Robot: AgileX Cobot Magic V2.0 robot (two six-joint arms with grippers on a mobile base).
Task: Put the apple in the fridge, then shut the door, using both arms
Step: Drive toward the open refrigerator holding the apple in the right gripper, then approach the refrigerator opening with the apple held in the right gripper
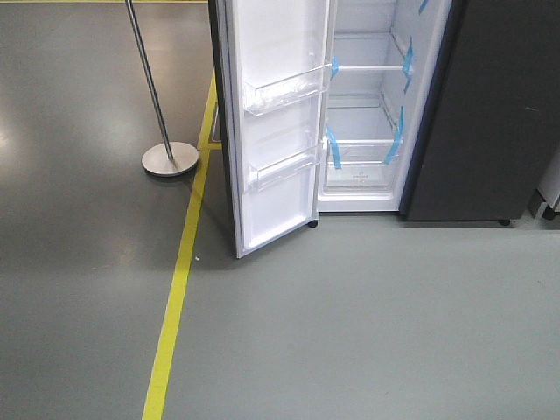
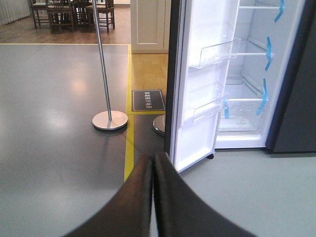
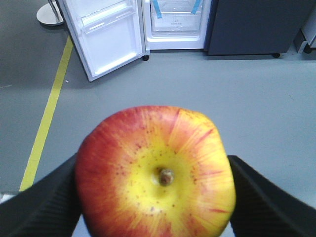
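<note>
Red-yellow apple (image 3: 155, 168) is clamped across its sides by right gripper (image 3: 154, 195), likely light, firm, slick-skinned; left gripper (image 2: 153, 160) pinched together, empty.

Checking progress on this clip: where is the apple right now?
In the right wrist view the apple fills the foreground, held in the right gripper, with floor between it and the open fridge ahead.
</note>
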